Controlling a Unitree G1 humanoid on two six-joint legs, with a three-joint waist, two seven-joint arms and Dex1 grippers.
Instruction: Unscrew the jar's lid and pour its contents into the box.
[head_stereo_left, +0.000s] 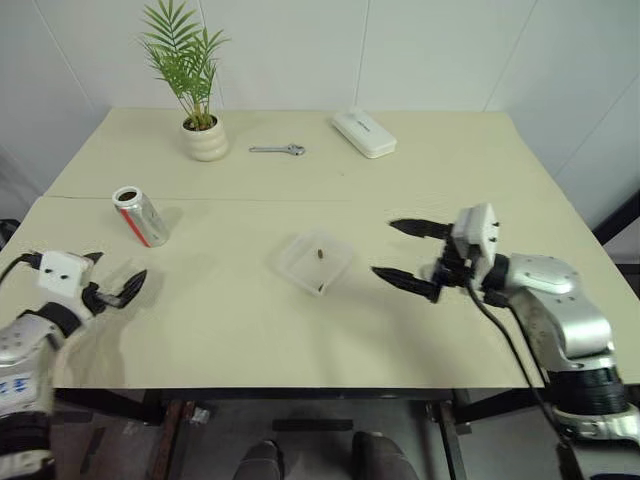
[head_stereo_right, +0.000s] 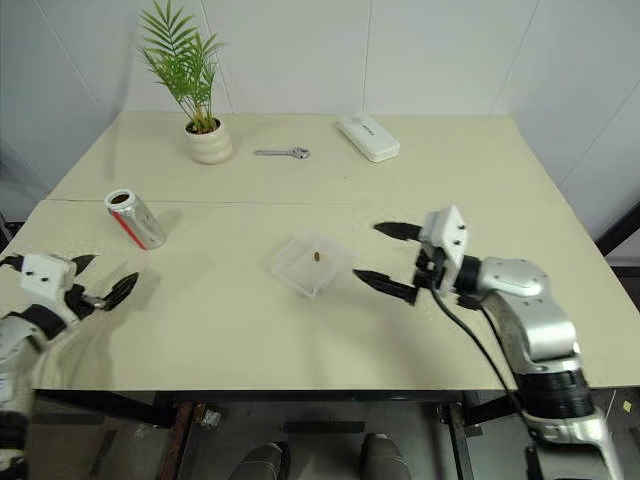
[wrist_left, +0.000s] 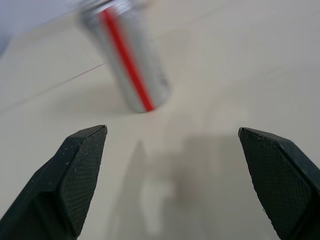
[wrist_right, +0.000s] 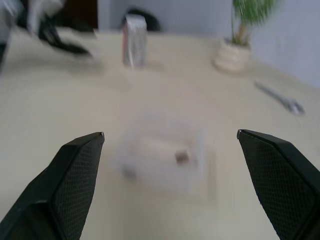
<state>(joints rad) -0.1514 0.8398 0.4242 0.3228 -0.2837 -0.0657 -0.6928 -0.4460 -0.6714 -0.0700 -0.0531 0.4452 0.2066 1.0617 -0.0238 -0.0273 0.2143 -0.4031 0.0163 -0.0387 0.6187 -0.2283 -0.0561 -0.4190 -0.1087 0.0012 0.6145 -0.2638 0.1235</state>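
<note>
I am seeing the jar (head_stereo_left: 139, 215) standing open ahead of my spread, empty left end effector (head_stereo_left: 112, 293), contents (head_stereo_left: 319, 255) lying in the box (head_stereo_left: 314, 262) before the open right end effector (head_stereo_left: 414, 256).

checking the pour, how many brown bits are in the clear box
2 show: one brown bit lies near the middle of the box and one at its near corner, at the table's centre. Others may be too small to make out, or remain inside the jar standing to the left.
</note>
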